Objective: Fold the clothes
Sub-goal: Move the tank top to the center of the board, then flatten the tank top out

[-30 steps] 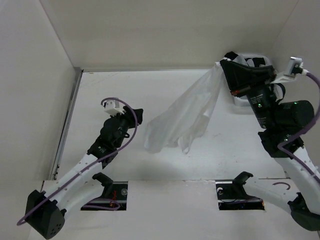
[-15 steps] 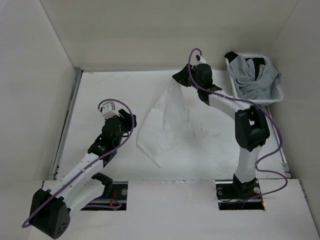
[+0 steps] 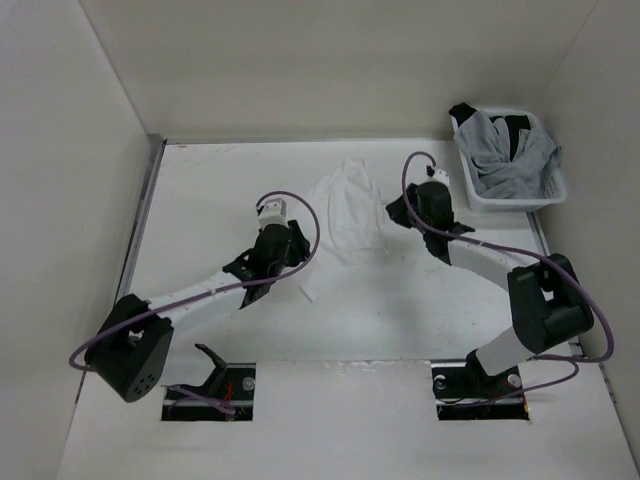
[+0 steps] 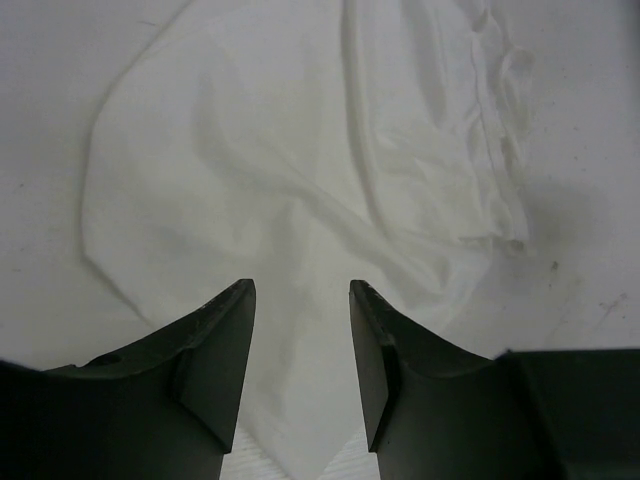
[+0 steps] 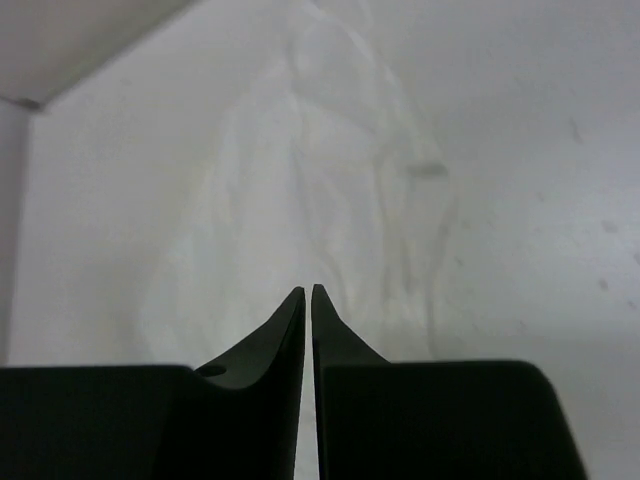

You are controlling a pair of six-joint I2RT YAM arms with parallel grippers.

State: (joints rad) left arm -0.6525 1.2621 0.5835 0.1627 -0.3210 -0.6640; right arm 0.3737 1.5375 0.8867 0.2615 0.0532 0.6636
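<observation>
Hardly started: rumpled, unfolded white garment (image 3: pixel 347 208) mid-worktop (image 3: pixel 220 180), toward the far edge; left fingers (image 4: pixel 225 340) spread over its near corner, right fingers (image 5: pixel 288 330) pinched shut, empty, alongside.

No lettering, label, brand or number can be read on anything here.

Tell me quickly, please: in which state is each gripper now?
Left gripper: open, holding nothing, above the white garment.
Right gripper: almost fully shut, nothing visibly held.
</observation>
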